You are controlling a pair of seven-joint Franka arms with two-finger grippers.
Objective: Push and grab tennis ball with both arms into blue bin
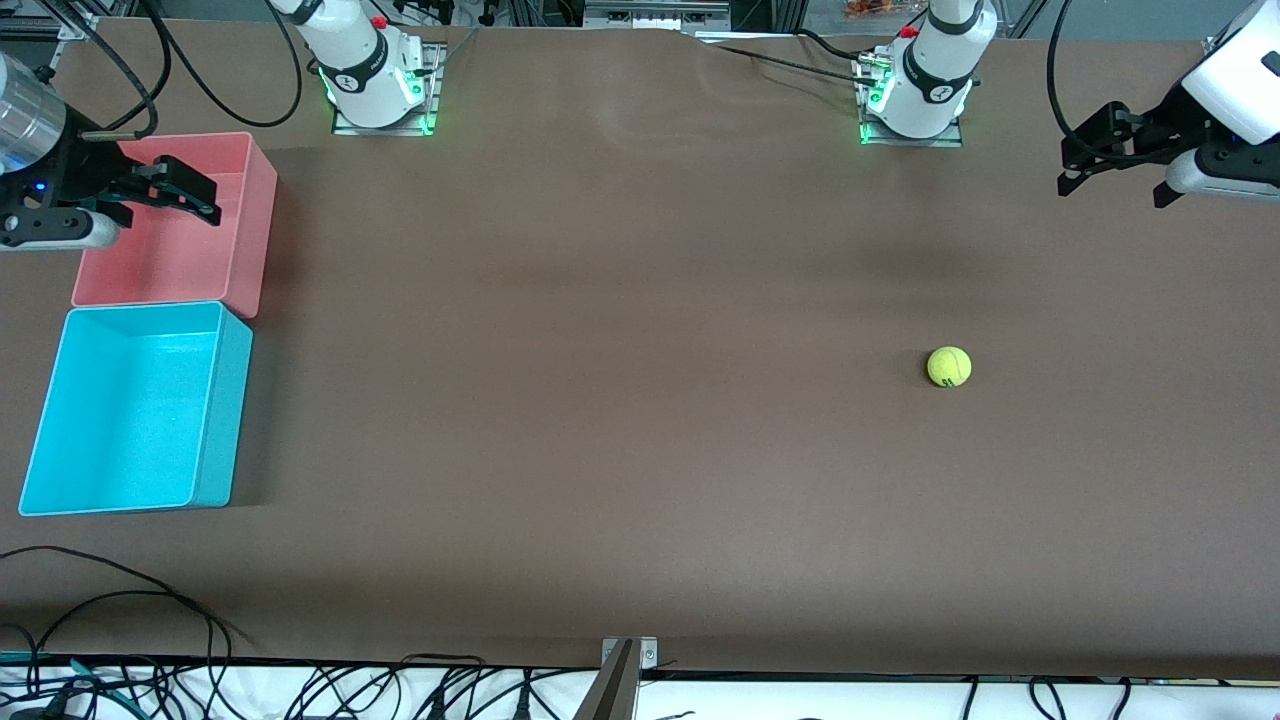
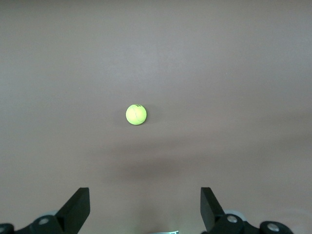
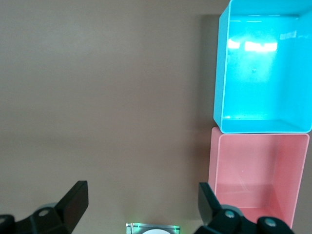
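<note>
The tennis ball [image 1: 949, 367] is small and yellow-green with a dark mark. It lies alone on the brown table toward the left arm's end, and the left wrist view shows the ball [image 2: 136, 114] well ahead of the jaws. My left gripper [image 1: 1112, 188] [image 2: 145, 195] hangs open and empty above the table's end, clear of the ball. The blue bin [image 1: 130, 400] [image 3: 253, 73] stands empty at the right arm's end. My right gripper [image 1: 212, 200] [image 3: 142, 187] hovers open and empty over the pink bin's edge.
A pink bin [image 1: 170, 260] [image 3: 253, 175] of similar size touches the blue bin and lies farther from the front camera. Both arm bases [image 1: 378, 85] [image 1: 920, 95] stand at the table's far edge. Cables [image 1: 120, 600] and a metal bracket [image 1: 622, 655] line the near edge.
</note>
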